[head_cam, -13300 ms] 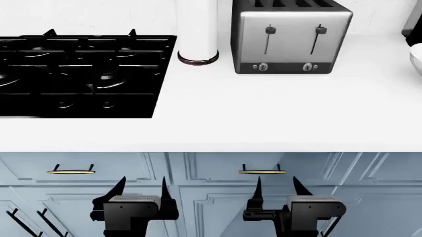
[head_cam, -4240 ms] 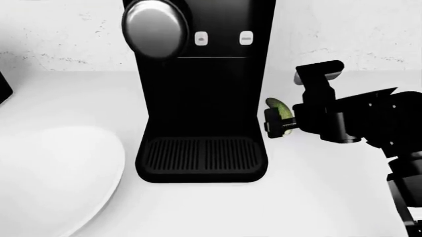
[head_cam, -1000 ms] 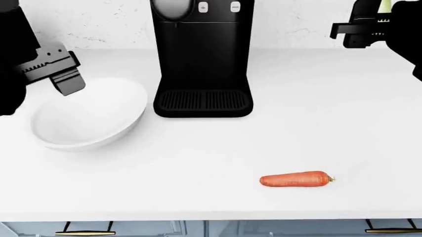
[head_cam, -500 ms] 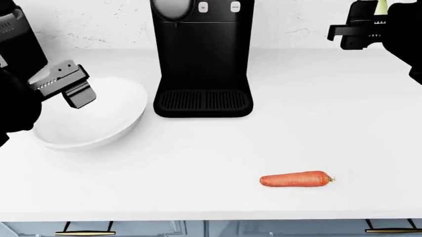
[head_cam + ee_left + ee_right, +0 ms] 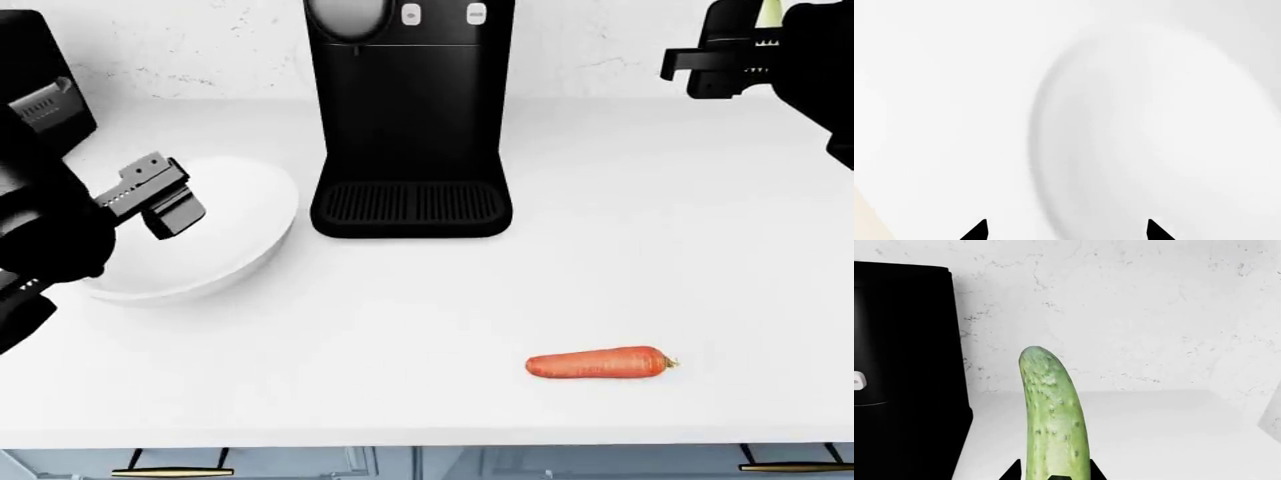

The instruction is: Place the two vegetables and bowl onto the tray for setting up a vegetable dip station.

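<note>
Lowest in the head view, a little right of the middle, the orange carrot (image 5: 597, 363) lies flat on the white counter (image 5: 441, 300) all by itself, with nothing touching it.

Higher up at the left edge sits the big white bowl (image 5: 200, 235). The left gripper (image 5: 158, 198) hangs over it. In its wrist view the two black tips are wide apart with nothing between them, and the bowl's rim (image 5: 1037, 145) curves just past them.

The black coffee machine (image 5: 408, 110) stands top middle, just right of the bowl.

In the top right corner, the right gripper (image 5: 747, 45) is squeezed shut on the green cucumber (image 5: 1053, 420), which sticks out past its tips.

No tray shows in any view.

The bowl is smooth and wide, so I think a pinch on its thin rim could slip. It could also bump the coffee machine. The cucumber could slide out if the squeeze is weak.
</note>
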Controlling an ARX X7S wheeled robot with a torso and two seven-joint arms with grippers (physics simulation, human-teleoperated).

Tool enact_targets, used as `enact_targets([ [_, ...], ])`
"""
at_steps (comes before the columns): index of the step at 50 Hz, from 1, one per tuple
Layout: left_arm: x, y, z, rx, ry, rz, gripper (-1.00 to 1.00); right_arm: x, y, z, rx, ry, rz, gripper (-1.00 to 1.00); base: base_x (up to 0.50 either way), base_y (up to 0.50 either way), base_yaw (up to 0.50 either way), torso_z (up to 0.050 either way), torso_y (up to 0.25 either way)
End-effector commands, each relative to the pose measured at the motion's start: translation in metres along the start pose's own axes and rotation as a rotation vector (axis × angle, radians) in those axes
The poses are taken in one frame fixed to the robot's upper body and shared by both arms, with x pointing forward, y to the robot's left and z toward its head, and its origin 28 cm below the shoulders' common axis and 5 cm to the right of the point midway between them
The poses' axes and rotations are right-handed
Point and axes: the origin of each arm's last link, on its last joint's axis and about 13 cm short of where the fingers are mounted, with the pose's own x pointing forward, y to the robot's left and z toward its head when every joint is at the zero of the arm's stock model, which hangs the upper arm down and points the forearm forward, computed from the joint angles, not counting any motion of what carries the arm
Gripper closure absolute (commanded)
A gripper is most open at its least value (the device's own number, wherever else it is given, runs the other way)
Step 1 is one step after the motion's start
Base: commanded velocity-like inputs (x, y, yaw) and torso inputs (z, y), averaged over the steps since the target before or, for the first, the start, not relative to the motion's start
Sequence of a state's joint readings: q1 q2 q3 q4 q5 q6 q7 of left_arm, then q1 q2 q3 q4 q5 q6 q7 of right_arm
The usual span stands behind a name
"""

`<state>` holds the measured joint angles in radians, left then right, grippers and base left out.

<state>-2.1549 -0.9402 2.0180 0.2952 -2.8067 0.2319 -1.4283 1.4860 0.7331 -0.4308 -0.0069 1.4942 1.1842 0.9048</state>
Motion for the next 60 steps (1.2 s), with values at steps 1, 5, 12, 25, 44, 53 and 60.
enact_targets([
  [1, 0.025, -0.004, 0.002, -0.057, 0.045, 0.019, -1.00, -0.001, 0.000, 0.001, -0.004, -0.007, 0.000, 1.00, 0.00, 0.00, 0.00, 0.000, 0.000],
  [5, 0.030, -0.006, 0.002, -0.081, 0.064, 0.004, -1.00, -0.001, 0.000, 0.002, -0.005, -0.008, 0.002, 1.00, 0.00, 0.00, 0.00, 0.000, 0.000],
  [12, 0.044, -0.010, -0.002, -0.101, 0.085, -0.048, -1.00, 0.000, 0.000, 0.001, -0.002, -0.009, 0.006, 1.00, 0.00, 0.00, 0.00, 0.000, 0.000],
  [25, 0.064, -0.008, -0.006, -0.152, 0.108, -0.038, 1.00, -0.001, 0.000, 0.002, 0.003, -0.012, 0.006, 1.00, 0.00, 0.00, 0.00, 0.000, 0.000],
  [44, 0.022, 0.006, 0.011, -0.290, -0.212, -0.339, 1.00, -0.002, 0.000, 0.004, 0.008, -0.020, 0.008, 1.00, 0.00, 0.00, 0.00, 0.000, 0.000],
  [53, -0.024, 0.018, 0.027, -0.324, -0.431, -0.420, 1.00, -0.002, -0.001, 0.004, 0.006, -0.023, 0.003, 1.00, 0.00, 0.00, 0.00, 0.000, 0.000],
  [60, -0.029, 0.021, 0.029, -0.317, -0.461, -0.399, 1.00, -0.002, -0.002, 0.003, 0.007, -0.022, -0.001, 1.00, 0.00, 0.00, 0.00, 0.000, 0.000],
])
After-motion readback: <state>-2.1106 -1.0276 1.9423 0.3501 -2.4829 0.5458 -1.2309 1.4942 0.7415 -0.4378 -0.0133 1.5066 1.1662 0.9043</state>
